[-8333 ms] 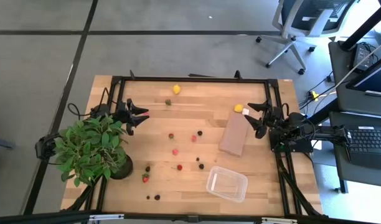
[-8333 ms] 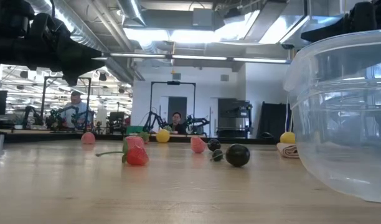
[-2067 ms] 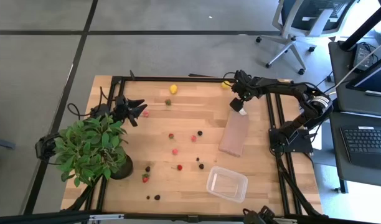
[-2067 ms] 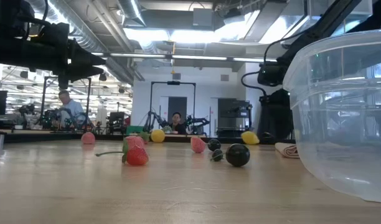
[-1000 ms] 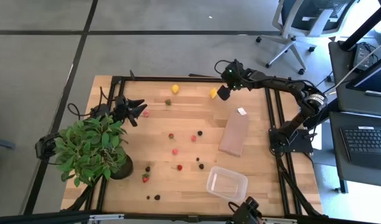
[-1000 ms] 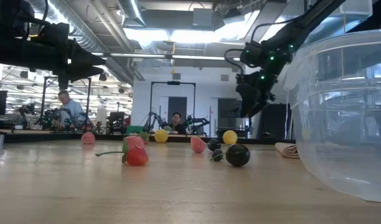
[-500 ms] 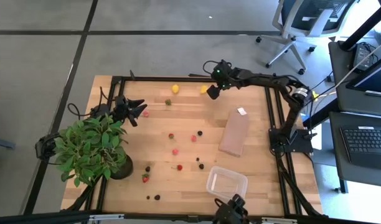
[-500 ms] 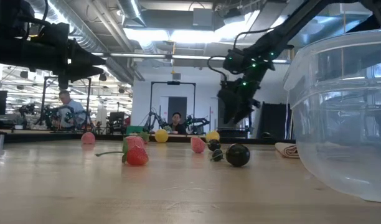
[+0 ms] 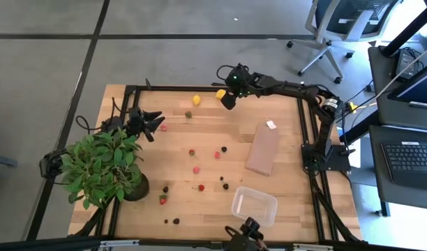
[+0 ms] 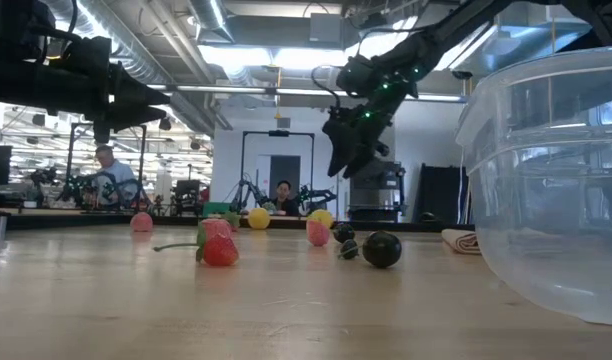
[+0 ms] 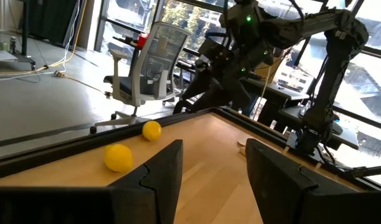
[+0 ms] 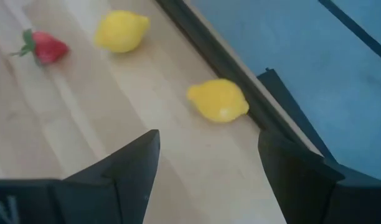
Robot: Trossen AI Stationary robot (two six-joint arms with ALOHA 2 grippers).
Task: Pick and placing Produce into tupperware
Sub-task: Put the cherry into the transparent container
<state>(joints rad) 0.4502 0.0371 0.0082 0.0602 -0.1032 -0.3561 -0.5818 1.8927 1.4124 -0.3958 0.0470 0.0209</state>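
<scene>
Produce is all loose on the wooden table (image 9: 297, 174), none of it boxed yet. Working near to far in the high view:

At 6 o'clock, by the near edge, you've got one small clear rectangular plastic tupperware (image 9: 254, 206), and it looks empty. One leafy green potted plant (image 9: 102, 167) sits at about 8 o'clock.

Mid-table is the scatter of tiny fruit pieces. I count about seven red strawberry-like pieces (image 9: 196, 169) and about six dark blackberry-like pieces (image 9: 225, 186), but they're small, so don't hold me to it. One flat pinkish folded cloth (image 9: 262, 150) lies at 3 o'clock of that bunch.

Your left gripper (image 11: 209, 174) waits at 9 o'clock by the plant, fingers apart and gripping nothing, with one red piece just beside it.

At 12 o'clock, along the far rail, are two yellow lemon-like pieces. Your right gripper (image 9: 227, 102) is way over there, jaws spread and empty. The nearer lemon (image 12: 218, 99) sits just past its fingertips, roughly 10 o'clock from the claw, tight against the black frame rail (image 12: 240, 62). Its long axis runs roughly from one finger toward the other, so I'd guess you'd be clamping it end to end. The second lemon (image 12: 122, 31) is farther along, toward 9 o'clock. The right arm is clearly the closer one for both.
</scene>
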